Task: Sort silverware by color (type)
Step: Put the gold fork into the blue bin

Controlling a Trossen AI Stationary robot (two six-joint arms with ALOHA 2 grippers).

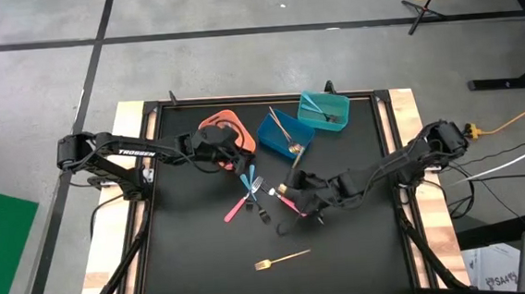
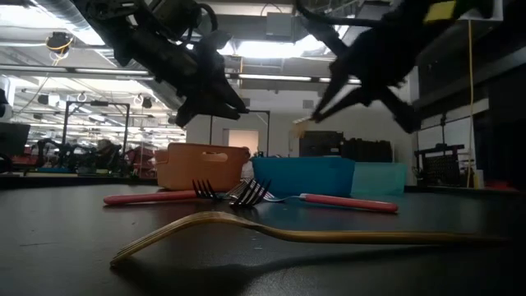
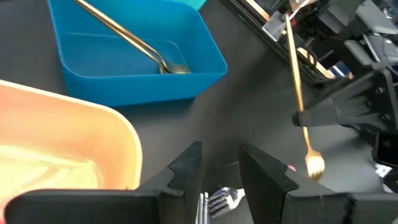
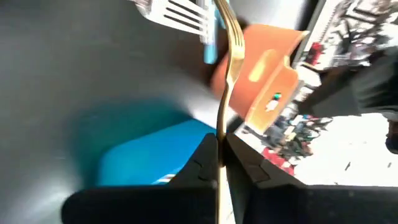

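Right wrist view: my right gripper (image 4: 219,155) is clamped on a gold fork (image 4: 227,74) above the table's middle. My left gripper (image 3: 217,168) hangs with fingers apart beside the orange bin (image 1: 227,128)

The left arm reaches in from the counter's left edge, stretched nearly straight toward the middle, and its left gripper (image 1: 237,155) hangs above the surface with jaws parted and nothing between them. The right arm comes from the right edge, bent at the elbow and angled back across the counter. Its right gripper (image 1: 291,193) sits raised off the surface, jaws pinched tight on the handle of a gold fork (image 4: 229,74).
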